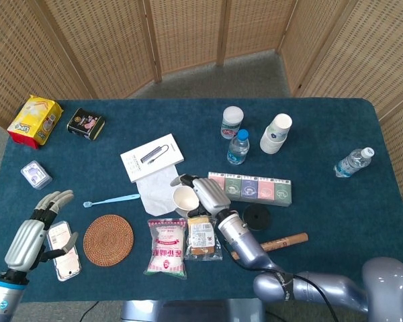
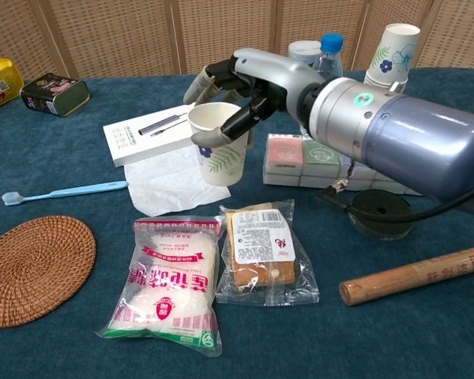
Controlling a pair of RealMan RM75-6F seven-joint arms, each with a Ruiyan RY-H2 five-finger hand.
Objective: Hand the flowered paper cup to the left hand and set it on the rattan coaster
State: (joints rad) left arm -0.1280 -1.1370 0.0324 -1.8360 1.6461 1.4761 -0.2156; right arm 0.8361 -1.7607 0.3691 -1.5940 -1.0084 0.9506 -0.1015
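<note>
My right hand (image 1: 203, 192) (image 2: 238, 88) grips the flowered paper cup (image 1: 184, 200) (image 2: 219, 143) and holds it upright in the air over the white paper napkin (image 2: 176, 183). The cup is white with blue flowers and green leaves. The round rattan coaster (image 1: 108, 239) (image 2: 30, 268) lies flat at the front left, well left of the cup. My left hand (image 1: 35, 229) hovers open at the table's left front edge, left of the coaster, above a phone; the chest view does not show it.
A salt bag (image 2: 171, 283) and a snack packet (image 2: 257, 250) lie in front of the cup. A blue toothbrush (image 2: 65, 189), a white box (image 2: 161, 130), a row of small boxes (image 1: 250, 187), a black disc (image 2: 380, 213), a rolled stick (image 2: 415, 275), bottles and stacked cups (image 1: 277, 133) surround it.
</note>
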